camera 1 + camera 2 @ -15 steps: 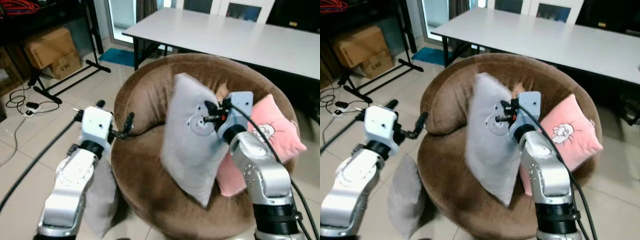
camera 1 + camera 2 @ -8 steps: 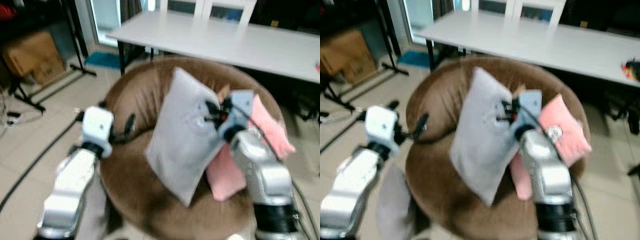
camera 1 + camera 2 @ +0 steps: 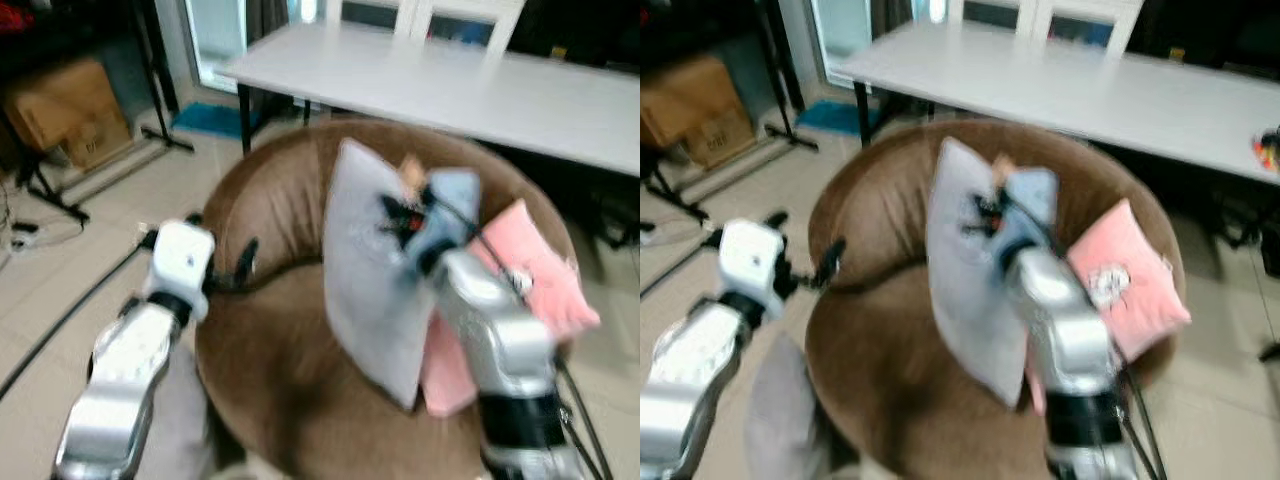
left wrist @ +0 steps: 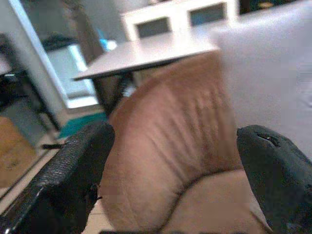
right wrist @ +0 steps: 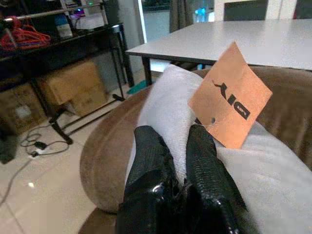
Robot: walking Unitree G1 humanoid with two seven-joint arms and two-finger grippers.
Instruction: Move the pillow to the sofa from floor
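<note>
Pillow (image 3: 370, 270) hangs over the sofa (image 3: 270, 370), pinched at its top edge by our right gripper (image 5: 178, 161). We judge placing is in hand: next, lower and release. Our left gripper (image 4: 170, 165) hovers spread beside the sofa, seemingly idle.

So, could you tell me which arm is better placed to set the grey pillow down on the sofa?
The right. Its fingers already pinch the top edge of the grey pillow, holding it upright over the brown sofa seat. The left gripper hangs open beside the sofa's outer edge, holding nothing.
</note>
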